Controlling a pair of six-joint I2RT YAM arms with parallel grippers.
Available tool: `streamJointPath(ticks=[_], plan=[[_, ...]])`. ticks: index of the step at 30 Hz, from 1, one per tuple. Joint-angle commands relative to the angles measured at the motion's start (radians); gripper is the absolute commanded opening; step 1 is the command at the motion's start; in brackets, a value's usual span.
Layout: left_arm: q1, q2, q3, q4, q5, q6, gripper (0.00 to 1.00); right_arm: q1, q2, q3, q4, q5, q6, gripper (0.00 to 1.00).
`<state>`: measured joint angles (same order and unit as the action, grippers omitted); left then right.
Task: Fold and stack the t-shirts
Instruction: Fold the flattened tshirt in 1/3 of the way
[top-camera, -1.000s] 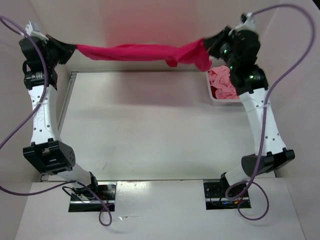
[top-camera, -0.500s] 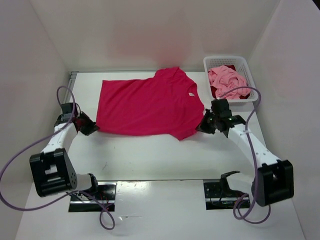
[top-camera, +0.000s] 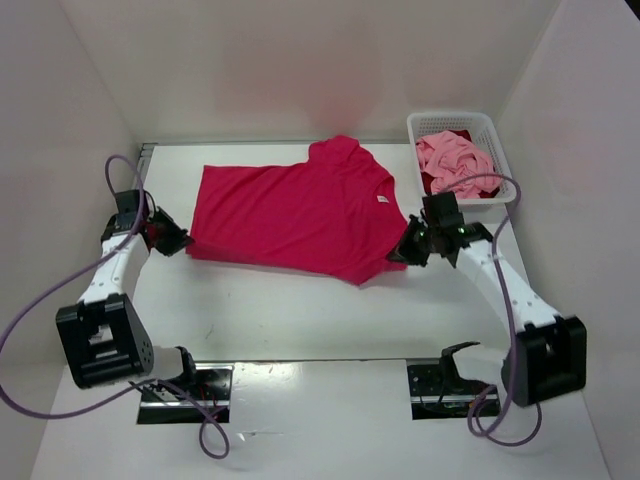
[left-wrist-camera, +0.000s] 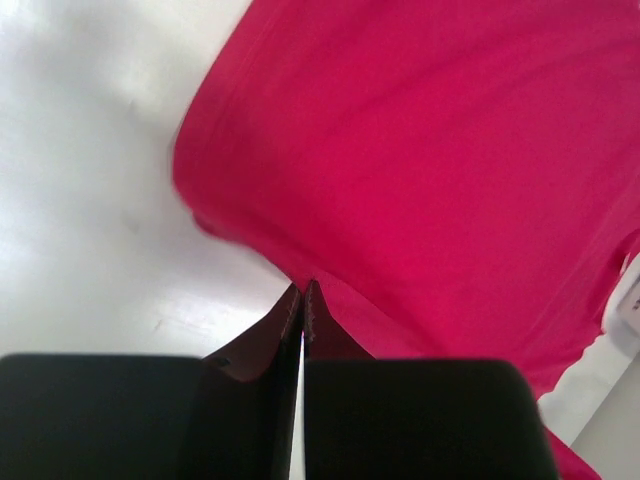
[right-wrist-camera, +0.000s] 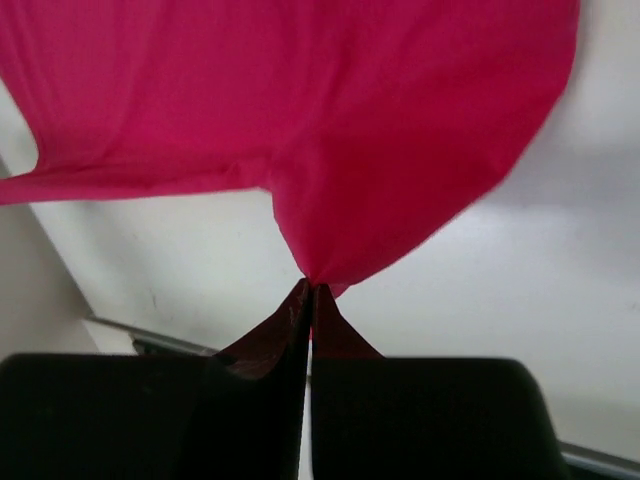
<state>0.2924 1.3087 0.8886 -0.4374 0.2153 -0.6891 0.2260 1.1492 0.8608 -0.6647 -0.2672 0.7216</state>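
A second ago the magenta-red t-shirt (top-camera: 290, 215) hung stretched in the air between the two raised arms. Now it lies partly on the tabletop (top-camera: 300, 310), its near edge still held up by the grippers, and since half a second ago it has moved only slightly. Both arms are down low. The left gripper (top-camera: 172, 238) is closed tight on the shirt's left edge, and the right gripper (top-camera: 400, 250) is closed tight on the right sleeve, the cloth drawn to a point at its fingertips. There are three t-shirts: this one, plus a light pink t-shirt (top-camera: 455, 158) and a dark crimson t-shirt (top-camera: 432, 184), both crumpled in the one white basket (top-camera: 500, 160) at the far right. A small white tag (top-camera: 383, 200) shows at the neck, its writing too small to read.
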Motion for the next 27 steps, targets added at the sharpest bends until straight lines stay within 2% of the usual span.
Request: streamJointPath(ticks=[1, 5, 8, 20, 24, 26, 27], plan=[[0.004, 0.105, 0.12, 0.088, 0.012, -0.02, 0.03, -0.005, 0.17, 0.2, 0.123, 0.077, -0.059, 0.0], [0.004, 0.268, 0.185, 0.155, 0.003, -0.029, 0.03, -0.005, 0.435, 0.375, 0.163, 0.147, -0.109, 0.0], [0.004, 0.349, 0.232, 0.169, -0.007, -0.029, 0.03, -0.014, 0.574, 0.515, 0.184, 0.175, -0.131, 0.0], [-0.015, 0.593, 0.432, 0.198, -0.027, -0.047, 0.04, -0.063, 0.928, 0.894, 0.152, 0.187, -0.151, 0.0], [-0.015, 0.658, 0.45, 0.227, -0.027, -0.065, 0.13, -0.073, 1.027, 0.983, 0.143, 0.209, -0.151, 0.0], [-0.015, 0.658, 0.451, 0.227, -0.027, -0.066, 0.21, -0.073, 1.05, 1.016, 0.143, 0.209, -0.151, 0.05], [-0.015, 0.658, 0.451, 0.227, -0.027, -0.066, 0.28, -0.073, 1.051, 1.03, 0.143, 0.209, -0.151, 0.13]])
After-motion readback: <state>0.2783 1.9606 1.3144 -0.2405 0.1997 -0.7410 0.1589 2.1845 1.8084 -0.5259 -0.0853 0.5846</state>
